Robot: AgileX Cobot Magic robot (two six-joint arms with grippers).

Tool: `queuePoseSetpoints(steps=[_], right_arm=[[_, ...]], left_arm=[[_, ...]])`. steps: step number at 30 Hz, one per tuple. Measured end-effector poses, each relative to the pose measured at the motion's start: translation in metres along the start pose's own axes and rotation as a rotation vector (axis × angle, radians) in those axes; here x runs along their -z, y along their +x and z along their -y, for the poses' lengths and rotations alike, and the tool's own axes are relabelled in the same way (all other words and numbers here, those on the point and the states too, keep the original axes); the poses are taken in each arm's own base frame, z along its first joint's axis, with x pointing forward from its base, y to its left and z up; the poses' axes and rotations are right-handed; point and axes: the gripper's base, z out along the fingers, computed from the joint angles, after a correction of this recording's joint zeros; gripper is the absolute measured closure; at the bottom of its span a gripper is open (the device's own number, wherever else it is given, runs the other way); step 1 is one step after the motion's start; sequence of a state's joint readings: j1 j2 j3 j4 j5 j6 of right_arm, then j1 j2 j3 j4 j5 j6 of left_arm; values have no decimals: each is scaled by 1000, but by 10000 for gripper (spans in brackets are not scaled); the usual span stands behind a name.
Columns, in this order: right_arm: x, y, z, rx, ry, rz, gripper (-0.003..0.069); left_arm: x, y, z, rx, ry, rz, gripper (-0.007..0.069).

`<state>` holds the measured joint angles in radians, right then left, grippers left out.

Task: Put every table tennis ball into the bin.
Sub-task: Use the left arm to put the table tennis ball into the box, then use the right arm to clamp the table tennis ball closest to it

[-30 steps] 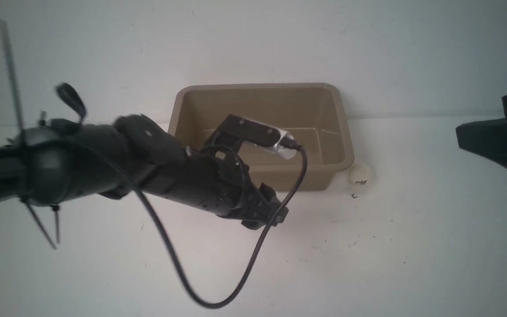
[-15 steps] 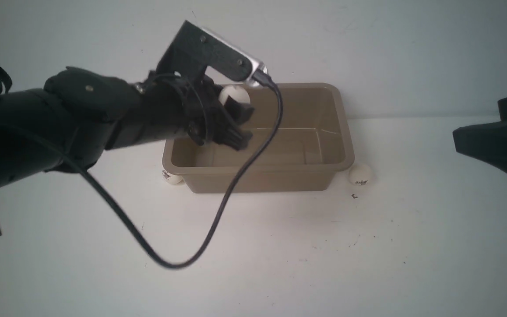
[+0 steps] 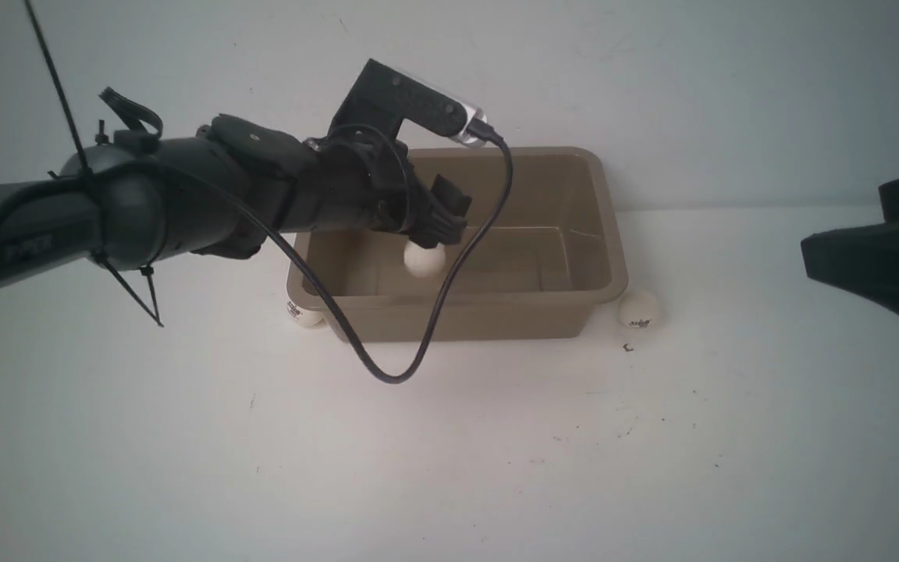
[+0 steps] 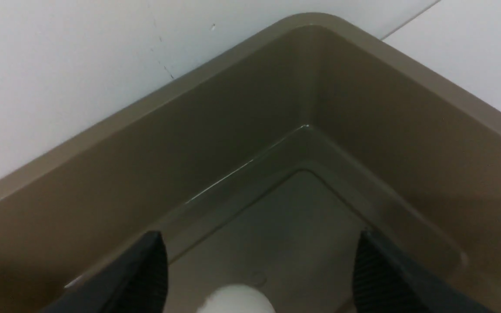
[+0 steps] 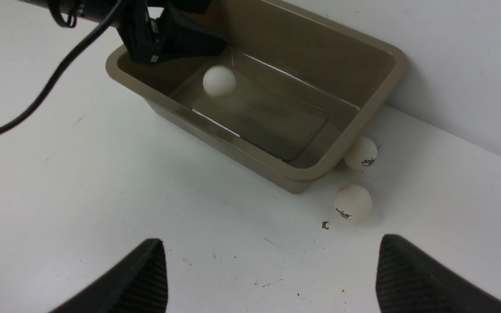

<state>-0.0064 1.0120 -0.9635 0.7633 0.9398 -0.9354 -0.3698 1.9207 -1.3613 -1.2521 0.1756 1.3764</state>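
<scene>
Where the bin [image 3: 610,234] opens, one ball [image 3: 424,259] shows.

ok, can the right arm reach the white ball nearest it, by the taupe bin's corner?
Probably yes. The small white glossy ball lies on bare white table beside the taupe plastic bin; the right pincer is open and nothing stands between.

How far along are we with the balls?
Done: one free ball is below the open left gripper, inside the bin; whether it has landed is unclear. In hand: nothing; the right gripper is open, empty. Left: three on the table: the left corner ball, the right corner ball and the ball beside the bin's right end.
</scene>
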Motion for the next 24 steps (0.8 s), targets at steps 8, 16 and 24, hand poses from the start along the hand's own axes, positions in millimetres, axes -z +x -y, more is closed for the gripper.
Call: queuePoseSetpoints(steps=[8,16,24], right_arm=[[0,1,-1,1,-8,-7,74],[-6,3,5,11,7,-37,74],[-11,4,9,12,23,-46,74]], left_arm=[[25,-25,6,14,51,72,178],[106,-77,25,-81,164,221,219],[167,-86,13,-138,98,149,219]])
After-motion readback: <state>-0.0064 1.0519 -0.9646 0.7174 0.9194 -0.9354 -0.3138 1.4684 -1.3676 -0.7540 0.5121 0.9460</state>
